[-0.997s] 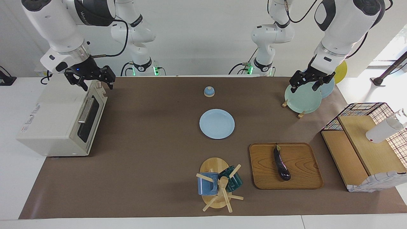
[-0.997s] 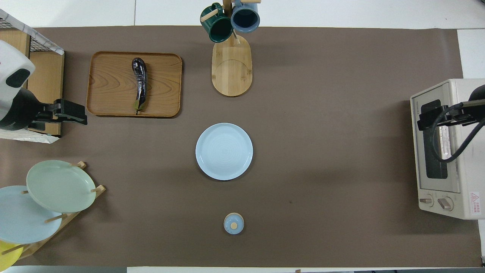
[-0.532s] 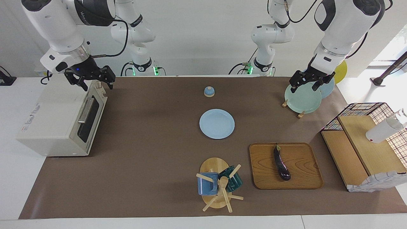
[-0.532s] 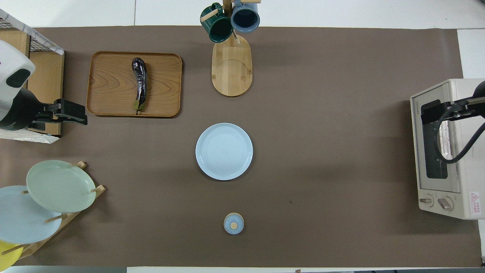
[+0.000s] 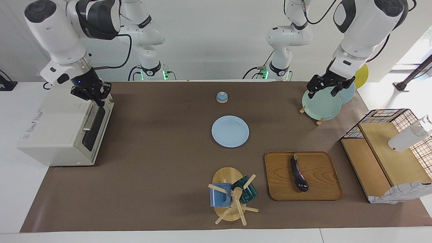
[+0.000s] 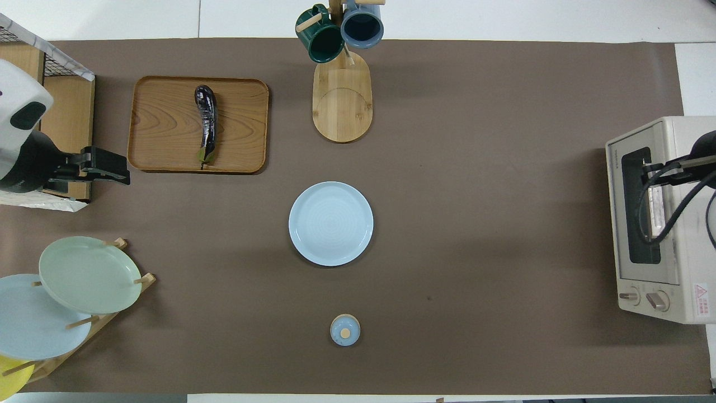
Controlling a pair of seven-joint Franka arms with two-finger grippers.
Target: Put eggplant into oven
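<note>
The eggplant (image 5: 299, 172) lies crosswise on a wooden tray (image 5: 280, 184) toward the left arm's end of the table; in the overhead view the eggplant (image 6: 206, 122) lies mid-tray (image 6: 156, 140). The cream-white oven (image 5: 57, 128) stands at the right arm's end, its dark glass door shut; it also shows in the overhead view (image 6: 685, 235). My right gripper (image 5: 97, 97) hangs just over the oven's top front edge, above the door handle (image 5: 90, 117). My left gripper (image 5: 324, 92) is open and empty near the plate rack, away from the eggplant.
A light blue plate (image 5: 230, 131) lies mid-table, with a small blue lid (image 5: 221, 97) nearer the robots. A mug tree (image 5: 233, 195) stands beside the tray. The plate rack (image 5: 322, 104) and a wire-and-wood shelf (image 5: 388, 155) stand at the left arm's end.
My right gripper has almost closed and shifted slightly over the oven's top front edge. The left arm and the eggplant have not moved.
</note>
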